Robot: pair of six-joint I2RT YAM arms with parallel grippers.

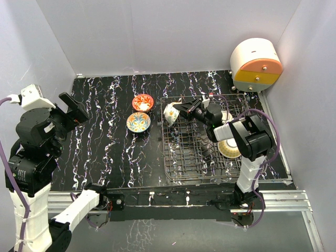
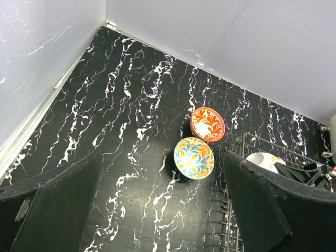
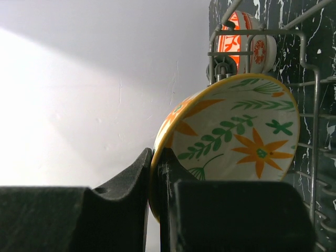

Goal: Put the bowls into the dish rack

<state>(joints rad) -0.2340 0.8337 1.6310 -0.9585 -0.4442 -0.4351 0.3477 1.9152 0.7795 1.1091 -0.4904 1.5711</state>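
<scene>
Black, white-veined tabletop (image 1: 105, 142) carries the dish rack (image 1: 184, 152) on its right half.

1. Right gripper (image 3: 156, 157): I read it as clamped on the rim of a cream bowl (image 3: 236, 142) painted with green leaves and an orange flower. One finger (image 3: 131, 173) bears on the outside wall and the other on the inside. The top view places this bowl tilted on edge above the far-left corner of the rack.

2. Left gripper (image 2: 161, 157): its fingers stand wide apart with nothing between them. I see it raised over the left part of the tabletop, well apart from the rack.

3. Bowls outside the rack: a red-orange bowl (image 2: 208, 124) and a blue-and-yellow bowl (image 2: 193, 157) sit upright on the tabletop, just left of the rack. They are just beside each other, and I cannot tell whether they touch.

4. Bowl inside the rack: a yellow-rimmed bowl (image 1: 229, 149) lies in the right side, partly hidden by the right arm.

5. A white, orange and yellow drawer unit (image 1: 255, 64) stands at the far-right corner.
</scene>
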